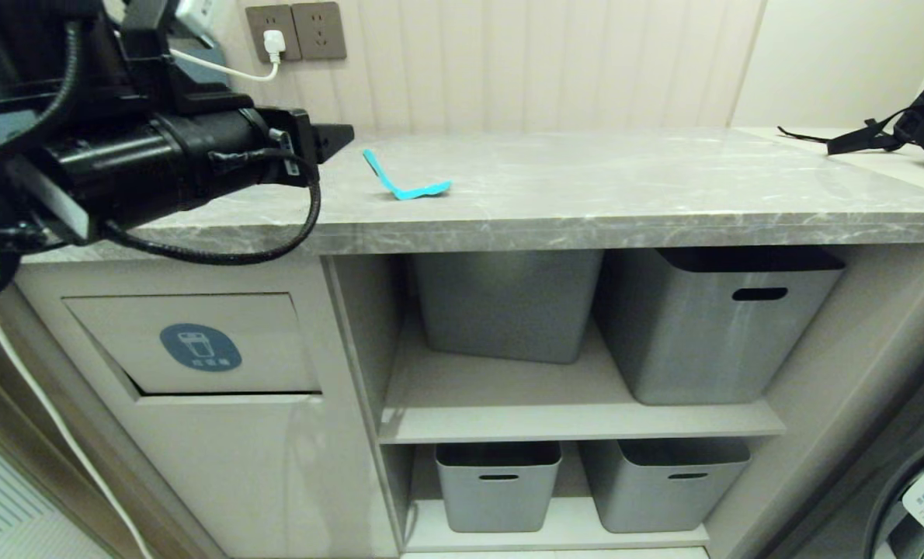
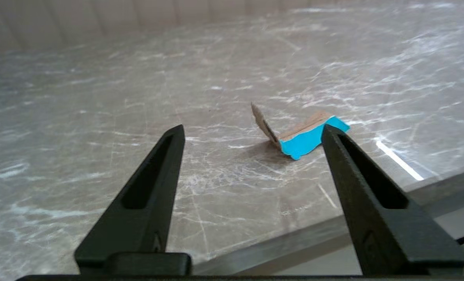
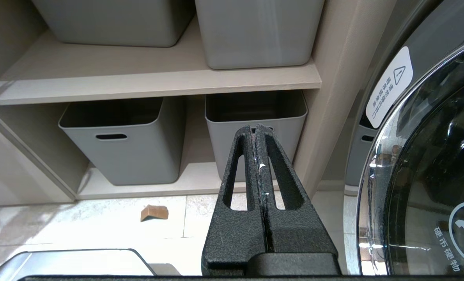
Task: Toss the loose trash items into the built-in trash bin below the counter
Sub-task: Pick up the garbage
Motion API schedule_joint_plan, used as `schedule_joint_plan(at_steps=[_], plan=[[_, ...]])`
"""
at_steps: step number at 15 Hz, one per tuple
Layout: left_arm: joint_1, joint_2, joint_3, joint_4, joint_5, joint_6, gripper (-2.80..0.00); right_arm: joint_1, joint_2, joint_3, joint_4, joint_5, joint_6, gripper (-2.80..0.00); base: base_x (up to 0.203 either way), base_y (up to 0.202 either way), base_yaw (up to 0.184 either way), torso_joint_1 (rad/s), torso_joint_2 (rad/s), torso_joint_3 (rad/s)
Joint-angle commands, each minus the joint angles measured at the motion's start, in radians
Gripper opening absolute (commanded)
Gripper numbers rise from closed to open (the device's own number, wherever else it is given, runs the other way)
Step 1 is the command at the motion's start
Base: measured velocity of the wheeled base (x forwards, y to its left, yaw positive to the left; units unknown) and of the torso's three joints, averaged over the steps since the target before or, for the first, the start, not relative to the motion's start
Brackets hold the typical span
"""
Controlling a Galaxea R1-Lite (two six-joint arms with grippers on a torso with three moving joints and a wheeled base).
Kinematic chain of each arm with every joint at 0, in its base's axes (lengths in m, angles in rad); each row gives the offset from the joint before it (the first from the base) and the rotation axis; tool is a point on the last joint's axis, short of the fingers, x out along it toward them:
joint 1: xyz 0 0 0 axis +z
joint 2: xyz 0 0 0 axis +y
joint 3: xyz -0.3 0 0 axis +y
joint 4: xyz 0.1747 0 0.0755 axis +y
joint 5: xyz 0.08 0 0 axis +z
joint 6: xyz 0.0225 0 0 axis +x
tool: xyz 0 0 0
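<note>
A bent turquoise strip (image 1: 404, 185) with a tan cardboard back lies on the grey marble counter (image 1: 625, 186), near its front edge. My left arm (image 1: 159, 163) reaches in from the left at counter height and points at it. In the left wrist view the left gripper (image 2: 253, 130) is open and holds nothing. The strip (image 2: 306, 136) lies just beyond its fingertips, close to one of them. The built-in trash bin (image 1: 268, 341), a beige flap with a round blue sticker, is below the counter at the left. My right gripper (image 3: 254, 128) hangs shut low before the shelves. A small folded tan cardboard piece (image 3: 154, 212) lies on the floor.
Several grey tubs (image 1: 710, 326) stand on two open shelves under the counter. A black bag with straps (image 1: 897, 132) lies at the counter's far right. A washing machine door (image 3: 431, 175) is to the right. A wall socket with a white plug (image 1: 274, 37) is behind my left arm.
</note>
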Motion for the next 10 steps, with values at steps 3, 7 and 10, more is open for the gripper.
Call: schedule_joint_plan(at_steps=[3, 7, 10], plan=[[-0.01, 0.13, -0.085, 0.005, 0.002, -0.001, 0.0, 0.0, 0.002, 0.0, 0.001, 0.0, -0.001, -2.8, 0.0, 0.0, 0.0, 0.0, 0.0, 0.0], [-0.002, 0.209, -0.159, 0.013, 0.006, -0.001, 0.0, 0.0, 0.002, 0.0, 0.001, 0.0, 0.0, -2.8, 0.0, 0.0, 0.0, 0.0, 0.0, 0.0], [-0.002, 0.252, -0.218, 0.059, 0.022, -0.001, 0.0, 0.0, 0.001, 0.0, 0.001, 0.0, 0.0, -2.8, 0.0, 0.0, 0.0, 0.0, 0.0, 0.0]])
